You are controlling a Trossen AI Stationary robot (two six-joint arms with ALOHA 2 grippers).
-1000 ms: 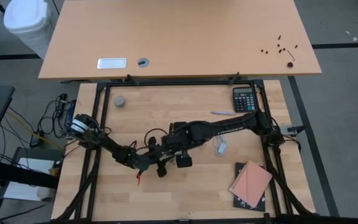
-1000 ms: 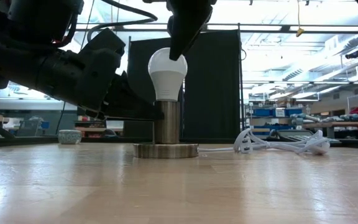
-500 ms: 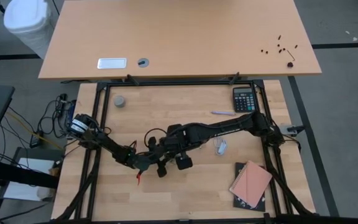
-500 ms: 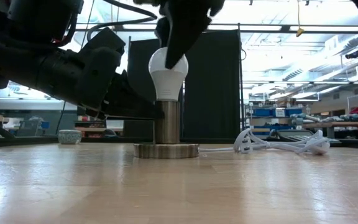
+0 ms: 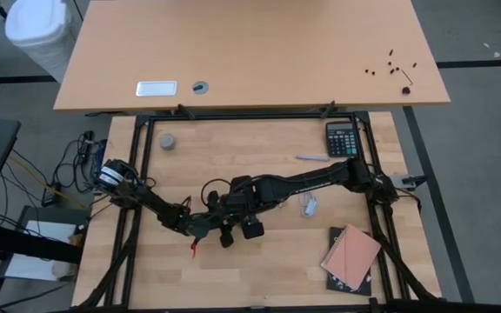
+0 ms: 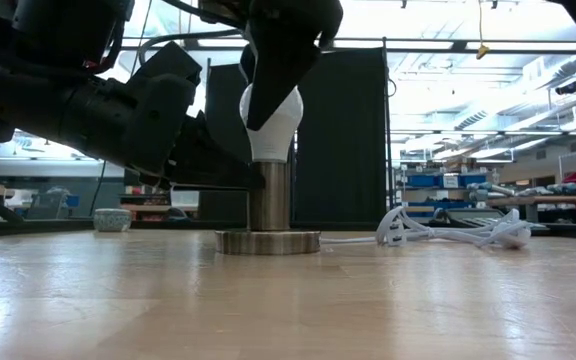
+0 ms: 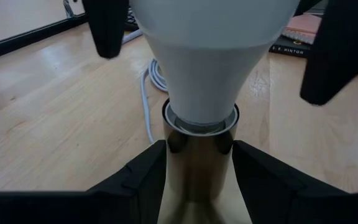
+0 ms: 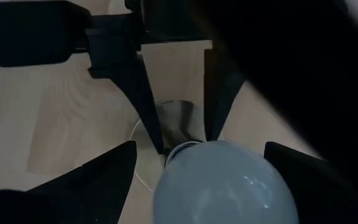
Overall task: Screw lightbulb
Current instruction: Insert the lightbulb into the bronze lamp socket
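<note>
1. Lightbulb (image 6: 271,128) upright in metal socket post (image 6: 268,195) on counter (image 6: 288,300);
2. Left hand (image 7: 197,163) clamped on post;
3. Right hand (image 8: 197,165) wide, straddling bulb.

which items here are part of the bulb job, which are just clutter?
In the job:
- lightbulb, seated in the socket
- lamp base with its white cord
- left gripper, clamping the socket post
- right gripper, open around the bulb

Lying about:
- calculator
- pen
- notebook
- grey cap
</note>
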